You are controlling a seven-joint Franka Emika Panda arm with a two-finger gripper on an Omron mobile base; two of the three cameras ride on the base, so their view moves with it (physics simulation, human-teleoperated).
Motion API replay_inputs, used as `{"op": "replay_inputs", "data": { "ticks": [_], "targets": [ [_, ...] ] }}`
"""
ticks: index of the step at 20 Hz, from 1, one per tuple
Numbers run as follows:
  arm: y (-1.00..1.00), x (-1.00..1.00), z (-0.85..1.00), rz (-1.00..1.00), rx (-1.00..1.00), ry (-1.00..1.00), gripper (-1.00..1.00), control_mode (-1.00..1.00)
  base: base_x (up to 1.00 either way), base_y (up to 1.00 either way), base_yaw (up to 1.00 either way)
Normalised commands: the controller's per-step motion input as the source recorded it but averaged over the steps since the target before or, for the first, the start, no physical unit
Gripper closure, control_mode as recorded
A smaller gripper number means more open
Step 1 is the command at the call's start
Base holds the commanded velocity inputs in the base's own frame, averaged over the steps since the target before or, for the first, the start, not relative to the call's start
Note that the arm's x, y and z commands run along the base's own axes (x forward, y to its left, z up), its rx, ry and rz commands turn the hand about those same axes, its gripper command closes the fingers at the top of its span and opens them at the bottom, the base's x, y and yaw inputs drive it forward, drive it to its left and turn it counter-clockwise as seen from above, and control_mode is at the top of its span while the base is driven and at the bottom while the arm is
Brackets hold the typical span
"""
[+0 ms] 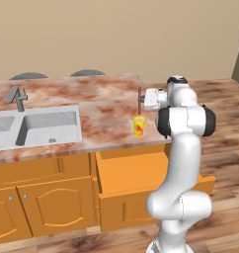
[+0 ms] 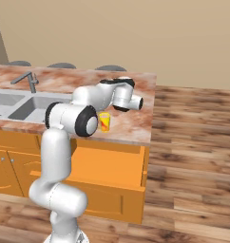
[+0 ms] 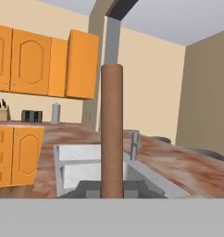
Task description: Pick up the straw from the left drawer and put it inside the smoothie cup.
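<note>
From the left base view we see no readable writing anywhere. Our gripper (image 1: 140, 101) hangs over the marble counter (image 1: 101, 106), jaws pinched narrow on the straw (image 1: 139, 94), which stands upright. The smoothie cup (image 1: 138, 126) sits just below the jaws, apart from them. The right drawer (image 1: 141, 173) stands pulled out under the counter edge, partly behind our arm. The sink (image 1: 47, 126) and faucet (image 1: 18, 98) lie well off to one side.

From the right base view, the cup (image 2: 104, 121) shows between our arm's links, above the open drawer (image 2: 112, 168).

In the hand view the straw (image 3: 112, 134) rises straight from between the fingertips (image 3: 88, 190), with the faucet (image 3: 135, 144) and sink (image 3: 79, 166) beyond it. Wall cabinets (image 3: 40, 60) hang further off.
</note>
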Motion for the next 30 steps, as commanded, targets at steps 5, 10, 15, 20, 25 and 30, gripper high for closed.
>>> {"op": "replay_inputs", "data": {
  "ticks": [5,10,15,20,25,30],
  "targets": [
    [0.00,-0.10,0.00,0.00,-0.01,0.09,1.00,-1.00,0.00,0.00,0.00],
    [0.00,-0.01,-0.28,0.00,-0.03,0.08,1.00,-1.00,0.00,0.00,0.00],
    [0.00,0.00,-0.33,0.00,-0.01,0.01,1.00,-1.00,0.00,0.00,0.00],
    [0.00,0.00,-0.17,0.00,0.00,0.00,1.00,-1.00,0.00,0.00,0.00],
    [0.00,0.00,-0.14,0.00,0.00,0.00,1.00,-1.00,0.00,0.00,0.00],
    [0.00,0.00,-0.05,0.01,0.00,-0.03,1.00,-1.00,0.00,0.00,0.00]
  ]
}}
